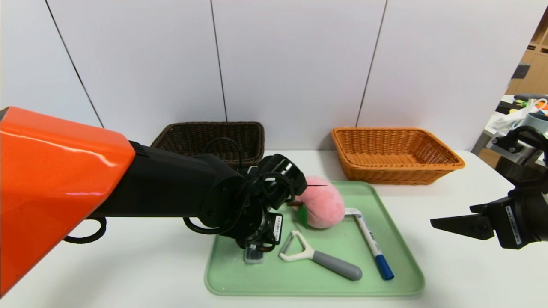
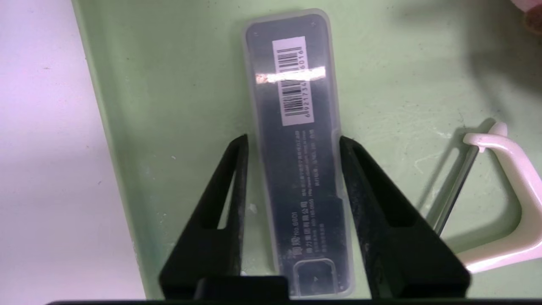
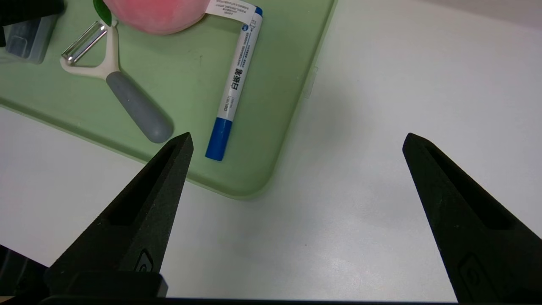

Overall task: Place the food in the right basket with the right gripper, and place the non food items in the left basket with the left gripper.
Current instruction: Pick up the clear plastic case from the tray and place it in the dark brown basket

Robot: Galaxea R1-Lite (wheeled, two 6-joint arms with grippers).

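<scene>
- Two woven wicker baskets stand at the back of the white table (image 1: 128,265), both rectangular with flared rims: the dark basket (image 1: 205,128) on the left, the orange basket (image 1: 398,167) on the right.
- One flat green tray (image 1: 312,286), smooth, with rounded corners and a low raised lip, lies in front of them.
- On it sits the peach (image 1: 323,205), round, pink and plush, with a brown stem and a green leaf.
- The case (image 2: 300,169) is a slim, long box with rounded corners, its clear plastic shell glossy over dark grey, with a white barcode label; it lies on the tray near one edge.
- The peeler (image 1: 338,265), between case and marker, has a white Y-shaped head, a metal blade and a rounded matte grey handle.
- The marker (image 1: 372,239) is a slender white cylinder with a blue cap, a paper tag at its other end by the peach.
- The left arm reaches in across the table, its gripper (image 2: 294,137) pointing down over the case, fingers apart on either side of it, a gap showing on one side.
- The right gripper (image 3: 297,135) hangs beyond the tray's right side, fingers wide apart with nothing between them.
</scene>
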